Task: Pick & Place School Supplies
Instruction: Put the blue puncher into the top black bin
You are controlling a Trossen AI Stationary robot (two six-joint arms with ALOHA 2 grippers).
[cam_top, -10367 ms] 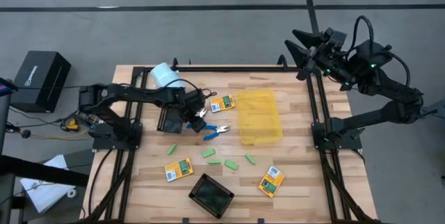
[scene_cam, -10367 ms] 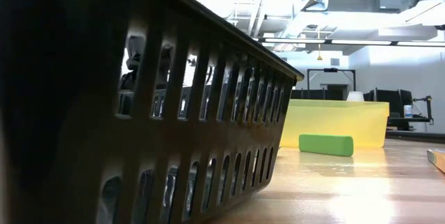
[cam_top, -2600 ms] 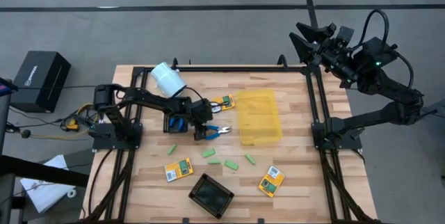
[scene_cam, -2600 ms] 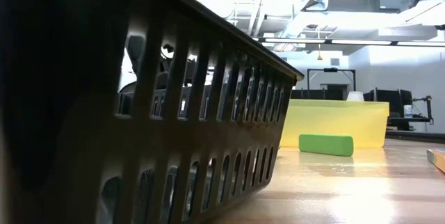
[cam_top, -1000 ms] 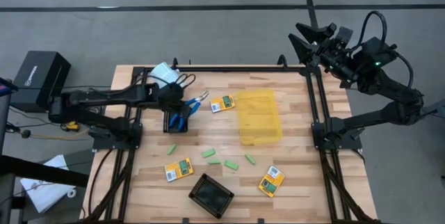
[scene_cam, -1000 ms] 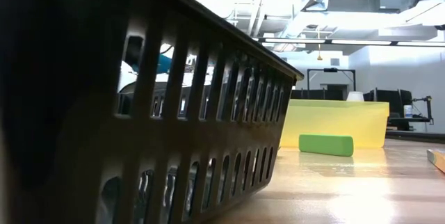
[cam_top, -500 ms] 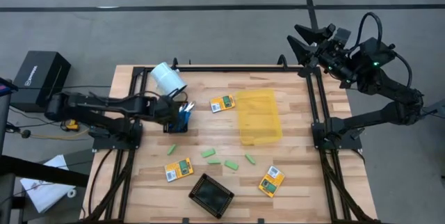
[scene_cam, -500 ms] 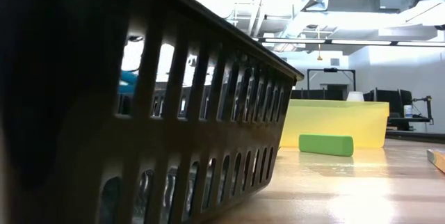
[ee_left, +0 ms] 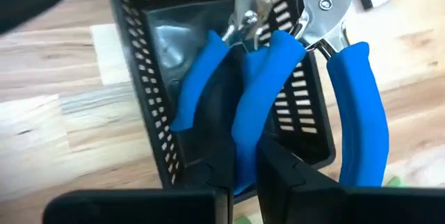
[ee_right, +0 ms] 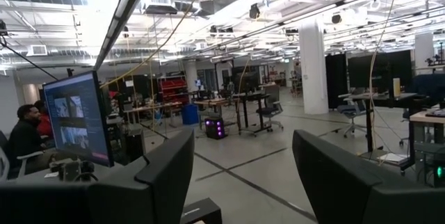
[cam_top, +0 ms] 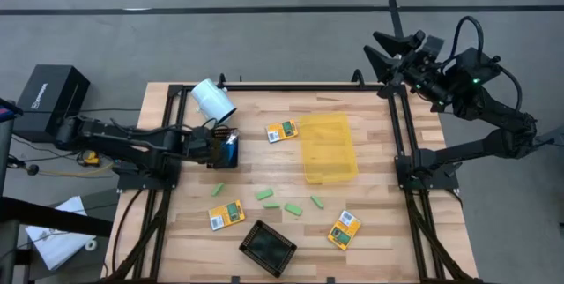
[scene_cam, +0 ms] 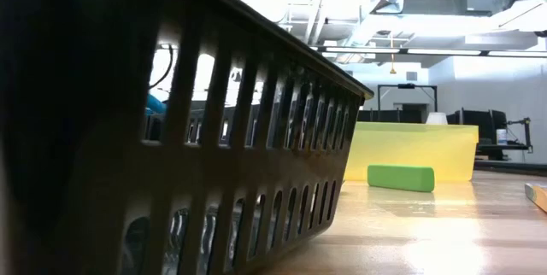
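Blue-handled scissor-like tools (ee_left: 278, 85) occupy the centre of the left wrist view: two of them, handles side by side, metal heads pointing to the top of the view, one over a black slotted tray (ee_left: 156, 78), the other past its right rim. In the high view the same blue handles (cam_top: 231, 147) show at about nine o'clock on the wooden table (cam_top: 379, 222), over that tray (cam_top: 214, 153) near the table's left edge. One tool is pinched by a handle between the narrowly set fingers (ee_left: 219, 147) of the left gripper (ee_left: 240, 175); the other seems to lie in the tray already, though whether it touches the held one cannot be told. The grip on the handle probably serves to lower the tool into the tray beside its twin, so the step in hand is judged a placement.

Outward from here, a pale white-blue cylinder (cam_top: 211, 100) lies just beyond the tray toward eleven o'clock. A yellow translucent bin (cam_top: 328, 147) sits near the table's centre, with one yellow-orange pack (cam_top: 282, 131) just beside its left wall. Light-green oblong pieces (cam_top: 280, 202) are scattered toward six o'clock, flanked by two more packs (cam_top: 226, 215) (cam_top: 344, 229); a second black tray (cam_top: 268, 247) stands at the six o'clock edge. None of these is yet sorted.

The right gripper (cam_top: 388, 52) waits well off the table at about one o'clock, raised, its fingers (ee_right: 163, 172) spread wide and holding nothing.
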